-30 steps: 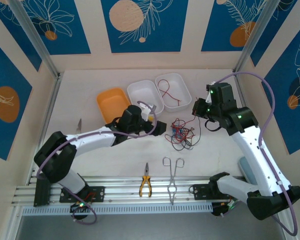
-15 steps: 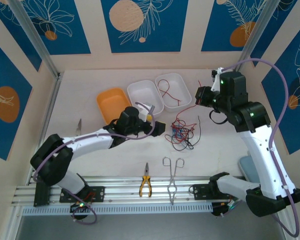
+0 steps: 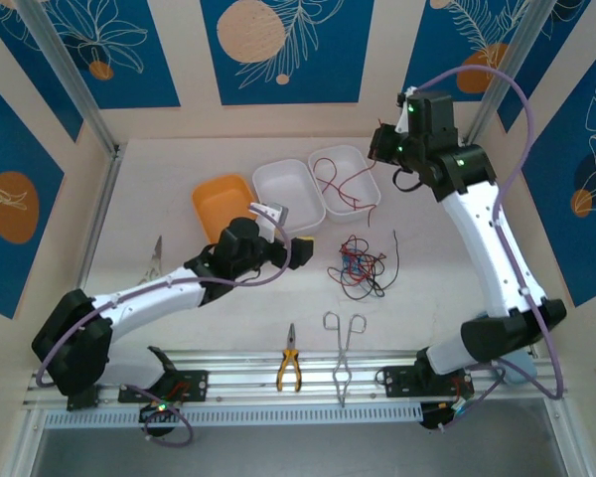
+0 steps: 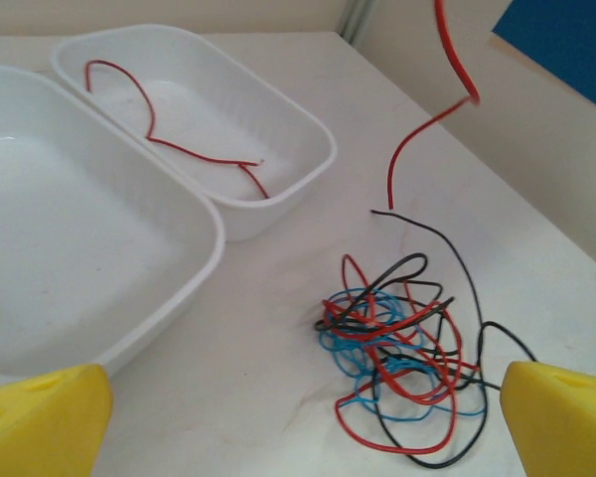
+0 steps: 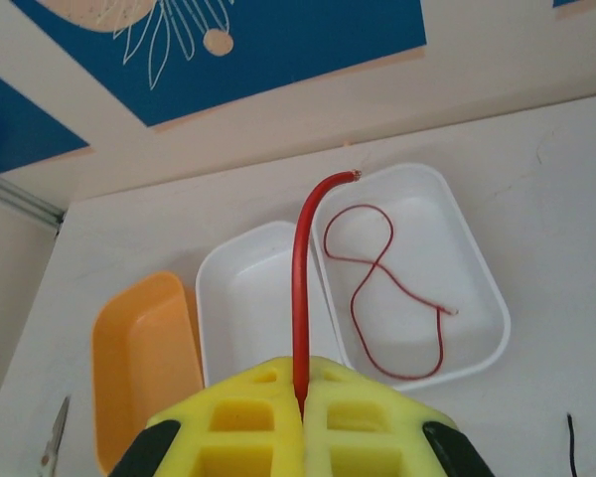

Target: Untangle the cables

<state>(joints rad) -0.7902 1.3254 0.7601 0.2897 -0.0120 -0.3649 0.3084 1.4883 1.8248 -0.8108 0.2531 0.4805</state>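
Left end effector (image 4: 300, 425): spread fully wide, nothing gripped; yellow fingertips at the two lower corners of the left wrist view.
Right end effector (image 5: 300, 396): clamped shut on a red cable (image 5: 300, 288); raised at the upper right of the top view, over the far right of the surface (image 3: 169, 189).
Held red cable: rises from the closed fingers in the right wrist view, cut end curling right at the top. In the left wrist view, hangs in the upper right, with its lower end next to a black strand's tip; contact cannot be told.
Cables (image 4: 392, 348): red, black and blue strands in a loose knotted heap on the surface, centre-right of the top view, near the right-hand white tray (image 4: 283, 207) and apart from it.
Right-hand white tray: one loose red strand (image 4: 204, 152) lying inside.
Left-hand white tray (image 4: 70, 229): pressed against the right-hand one, edge to edge.
Orange tray (image 3: 222, 204): just left of the white trays.
Tools: pliers (image 3: 289, 370) and forceps (image 3: 344, 350) at the lower centre of the top view, well apart from the heap.
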